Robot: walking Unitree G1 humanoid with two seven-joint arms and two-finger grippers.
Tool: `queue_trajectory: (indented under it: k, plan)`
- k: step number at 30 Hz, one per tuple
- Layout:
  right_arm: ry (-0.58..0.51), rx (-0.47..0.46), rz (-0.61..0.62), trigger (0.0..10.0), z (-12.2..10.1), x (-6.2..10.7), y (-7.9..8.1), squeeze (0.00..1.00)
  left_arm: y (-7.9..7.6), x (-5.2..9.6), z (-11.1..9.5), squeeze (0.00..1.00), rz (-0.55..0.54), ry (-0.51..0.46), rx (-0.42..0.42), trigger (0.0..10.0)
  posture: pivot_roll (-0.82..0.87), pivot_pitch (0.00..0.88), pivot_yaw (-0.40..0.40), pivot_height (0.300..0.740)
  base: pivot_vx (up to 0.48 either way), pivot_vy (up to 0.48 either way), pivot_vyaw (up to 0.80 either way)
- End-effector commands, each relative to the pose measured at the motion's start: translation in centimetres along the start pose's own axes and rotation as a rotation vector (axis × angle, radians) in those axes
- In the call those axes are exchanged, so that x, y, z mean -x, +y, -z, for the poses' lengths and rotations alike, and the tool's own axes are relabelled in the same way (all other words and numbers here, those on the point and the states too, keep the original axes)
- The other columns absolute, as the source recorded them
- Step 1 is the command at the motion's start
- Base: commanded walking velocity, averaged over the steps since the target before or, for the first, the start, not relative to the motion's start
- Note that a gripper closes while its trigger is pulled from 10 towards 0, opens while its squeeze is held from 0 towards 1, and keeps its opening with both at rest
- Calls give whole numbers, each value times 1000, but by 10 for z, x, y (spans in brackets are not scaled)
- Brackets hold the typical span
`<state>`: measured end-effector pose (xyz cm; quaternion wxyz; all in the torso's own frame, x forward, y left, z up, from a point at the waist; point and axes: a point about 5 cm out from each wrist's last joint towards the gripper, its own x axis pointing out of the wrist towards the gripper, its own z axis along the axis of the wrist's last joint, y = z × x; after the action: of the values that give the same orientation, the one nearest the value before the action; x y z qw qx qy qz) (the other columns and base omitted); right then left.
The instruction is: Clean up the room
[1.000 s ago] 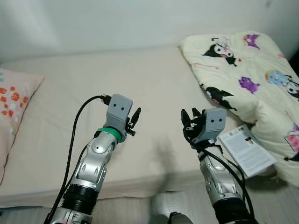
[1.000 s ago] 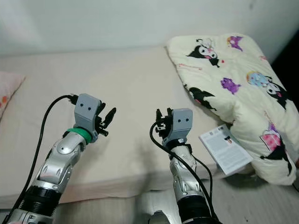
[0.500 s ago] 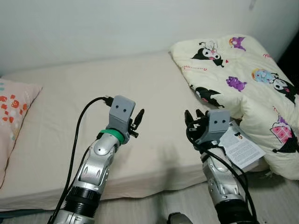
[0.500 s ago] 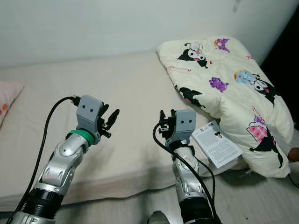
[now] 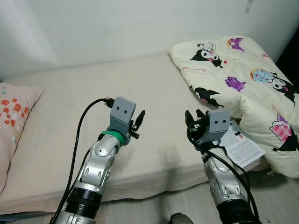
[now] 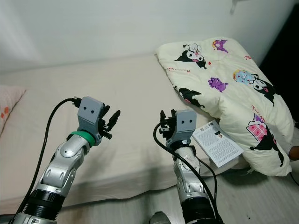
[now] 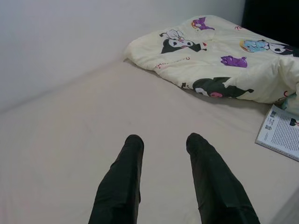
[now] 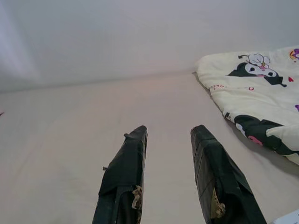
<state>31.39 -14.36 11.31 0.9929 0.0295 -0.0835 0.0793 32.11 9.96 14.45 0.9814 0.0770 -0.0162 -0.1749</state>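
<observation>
With our left gripper [image 7: 163, 144] and right gripper [image 8: 170, 140] parted and empty, the crumpled cartoon-print quilt [image 5: 243, 79] and white printed booklet [image 5: 242, 148] await tidying.

A cream cartoon-printed quilt [image 5: 243, 79] lies on the beige mattress [image 5: 117, 98], right; a white printed booklet [image 5: 240, 148] rests before it; a floral pillow [image 5: 11, 126] lies left.

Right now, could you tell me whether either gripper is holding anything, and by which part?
Nothing is held. The left gripper and right gripper both hover open above the bed, fingers apart with nothing between them.
</observation>
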Motion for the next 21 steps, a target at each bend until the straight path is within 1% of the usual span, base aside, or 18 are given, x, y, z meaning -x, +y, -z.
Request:
queue_trajectory:
  k: [1, 7, 14, 21]
  plan:
    - [15, -1, -9, 10000, 3, 3, 2, 0, 1, 4, 6, 0, -4, 24, -1, 10000, -137, 30, 87, 740, 0, 0, 0]
    - [18, -3, -13, 10000, 3, 3, 3, 0, 1, 6, 8, 0, -10, 31, 1, 10000, -135, 33, 86, 740, 0, 0, 0]
    - [23, -4, -18, 10000, 3, 2, 3, 0, 6, 6, 10, 0, -29, 40, 7, 10000, -132, 52, 80, 740, 0, 0, 0]
    - [25, -6, -23, 10000, 2, 2, 3, 0, 5, 7, 11, 0, -30, 46, 6, 10000, -132, 48, 77, 740, 0, 0, 0]
